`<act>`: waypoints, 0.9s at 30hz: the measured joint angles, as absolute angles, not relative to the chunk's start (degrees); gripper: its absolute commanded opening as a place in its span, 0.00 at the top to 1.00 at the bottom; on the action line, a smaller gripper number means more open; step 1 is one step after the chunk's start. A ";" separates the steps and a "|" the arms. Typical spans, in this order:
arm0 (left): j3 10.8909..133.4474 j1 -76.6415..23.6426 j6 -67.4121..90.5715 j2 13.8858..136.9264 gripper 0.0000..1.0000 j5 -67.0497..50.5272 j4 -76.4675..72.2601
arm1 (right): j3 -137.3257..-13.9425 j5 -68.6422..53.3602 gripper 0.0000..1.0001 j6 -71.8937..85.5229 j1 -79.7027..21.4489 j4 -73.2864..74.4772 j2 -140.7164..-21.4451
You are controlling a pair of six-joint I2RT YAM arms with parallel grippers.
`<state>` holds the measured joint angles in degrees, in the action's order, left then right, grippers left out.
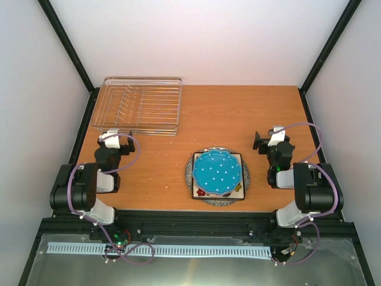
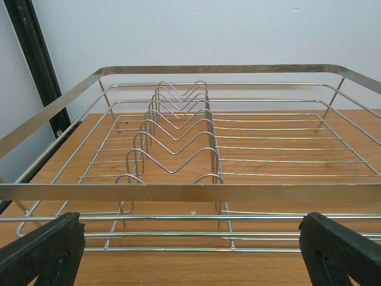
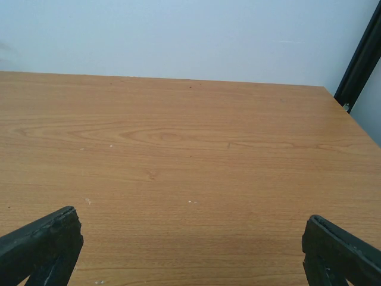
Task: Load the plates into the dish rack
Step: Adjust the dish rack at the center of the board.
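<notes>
Presently on record: dish rack (image 1: 141, 106), thin silver wire, standing at the far left of the desk (image 1: 238, 113) with no plate in it. Its row of upright tines (image 2: 175, 128) runs near to far, left of the rack's middle, so a plate would presumably go in on edge. The plates (image 1: 218, 176) lie in one flat stack at the near centre, between the two arms and well apart from the rack. On top is the blue dotted scalloped plate (image 1: 217, 171), under it a square cream plate (image 1: 238, 190) showing flowers at its near-left corner, and at the bottom a round grey speckled plate (image 1: 221, 202), rim only visible. With the widest plate lowest the pile sits steady, and the blue one would likely have to be taken first. Left hand (image 1: 116, 138): released, fingers spread wide, grasping nothing, just on the near side of the rack and facing it. Right hand (image 1: 269, 138): likewise released and empty, over bare desk at the right, pointing far. Judged status: loading not yet begun.
</notes>
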<state>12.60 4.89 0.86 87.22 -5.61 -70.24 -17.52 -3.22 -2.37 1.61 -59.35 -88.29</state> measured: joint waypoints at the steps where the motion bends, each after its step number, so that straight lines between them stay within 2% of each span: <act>1: 12.60 4.89 0.86 87.22 0.00 -5.61 -70.24 | -17.52 -3.22 0.00 -2.37 1.61 -59.35 -88.29; 20: 12.82 4.86 0.84 87.05 0.00 -5.32 -69.52 | -17.58 -3.46 0.00 -2.52 1.61 -58.19 -87.64; 24: 21.85 4.86 2.96 81.52 0.00 -0.56 -52.05 | -23.40 -4.93 0.00 -2.74 1.23 -42.44 -79.88; 27: 33.85 4.89 6.76 75.46 0.00 2.15 -37.23 | -38.26 -5.98 0.00 -0.03 0.62 -27.09 -76.42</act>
